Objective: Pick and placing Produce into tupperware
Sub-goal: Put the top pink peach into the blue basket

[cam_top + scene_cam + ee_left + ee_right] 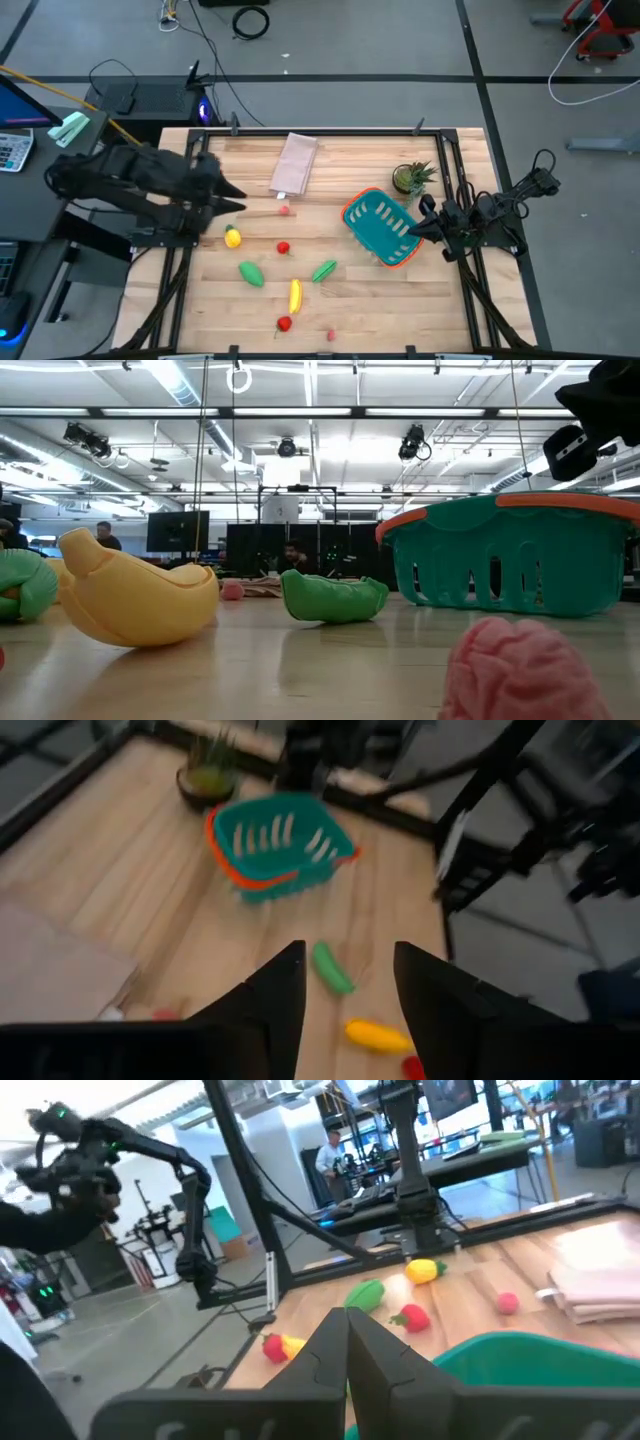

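The teal basket with an orange rim [378, 228] stands at the table's right, and also shows in the low view [520, 555]. The produce lies loose on the wood to its left: a pineapple [232, 237], a red tomato [283, 247], a green fruit [250, 273], a green pod [324, 270], a banana [295, 295] and a red piece [285, 322]. My left gripper [350, 982] is open and empty, above the table's left side [236, 196]. My right gripper [347, 1342] is shut and empty, just above the basket's right rim [413, 231].
A beige folded cloth [295, 165] lies at the far middle. A small potted plant [412, 178] stands just beyond the basket. Small pink pieces lie near the cloth [284, 209] and at the near edge [331, 335]. Black frame rails run along the table's sides.
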`<state>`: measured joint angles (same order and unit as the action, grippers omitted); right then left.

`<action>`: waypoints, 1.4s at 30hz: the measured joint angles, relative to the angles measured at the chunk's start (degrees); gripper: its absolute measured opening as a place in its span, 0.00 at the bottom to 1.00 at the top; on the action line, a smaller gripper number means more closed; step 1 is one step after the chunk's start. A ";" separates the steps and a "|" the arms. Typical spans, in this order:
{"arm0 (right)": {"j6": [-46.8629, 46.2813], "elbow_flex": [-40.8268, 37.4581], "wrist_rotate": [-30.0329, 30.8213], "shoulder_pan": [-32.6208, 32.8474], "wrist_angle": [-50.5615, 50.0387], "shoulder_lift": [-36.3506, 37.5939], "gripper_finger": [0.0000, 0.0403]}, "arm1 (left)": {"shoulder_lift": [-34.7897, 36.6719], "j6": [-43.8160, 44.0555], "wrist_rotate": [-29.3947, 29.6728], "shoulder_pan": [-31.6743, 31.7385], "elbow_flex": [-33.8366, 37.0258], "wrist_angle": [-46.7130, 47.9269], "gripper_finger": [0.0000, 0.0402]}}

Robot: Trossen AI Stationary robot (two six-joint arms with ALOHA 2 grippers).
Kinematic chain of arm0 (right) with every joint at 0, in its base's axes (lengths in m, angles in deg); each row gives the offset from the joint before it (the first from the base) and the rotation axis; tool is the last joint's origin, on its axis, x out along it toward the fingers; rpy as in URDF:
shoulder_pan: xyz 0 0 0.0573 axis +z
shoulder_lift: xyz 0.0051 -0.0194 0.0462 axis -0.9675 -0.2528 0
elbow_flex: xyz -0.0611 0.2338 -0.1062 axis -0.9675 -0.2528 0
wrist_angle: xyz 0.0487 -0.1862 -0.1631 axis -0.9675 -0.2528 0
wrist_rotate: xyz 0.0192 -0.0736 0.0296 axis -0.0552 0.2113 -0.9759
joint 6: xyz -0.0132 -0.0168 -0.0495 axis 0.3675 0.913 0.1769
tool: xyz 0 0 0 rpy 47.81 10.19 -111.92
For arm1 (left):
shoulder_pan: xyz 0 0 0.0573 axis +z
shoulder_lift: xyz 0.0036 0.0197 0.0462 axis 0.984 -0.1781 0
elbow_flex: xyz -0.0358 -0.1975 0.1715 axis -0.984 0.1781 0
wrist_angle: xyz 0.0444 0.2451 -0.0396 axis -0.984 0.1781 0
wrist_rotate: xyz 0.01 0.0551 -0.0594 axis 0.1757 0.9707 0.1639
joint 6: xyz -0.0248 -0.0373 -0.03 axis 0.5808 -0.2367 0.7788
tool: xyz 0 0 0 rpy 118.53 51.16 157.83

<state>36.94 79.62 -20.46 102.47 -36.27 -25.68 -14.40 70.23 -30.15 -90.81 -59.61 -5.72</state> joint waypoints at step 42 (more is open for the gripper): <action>-35.43 -0.02 17.54 0.00 7.76 -0.04 0.02 | -47.96 -3.03 -10.58 22.60 -1.01 6.74 0.40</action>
<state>1.51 79.60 -2.93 102.47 -28.51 -25.72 -62.36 67.20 -40.74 -68.21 -60.62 1.02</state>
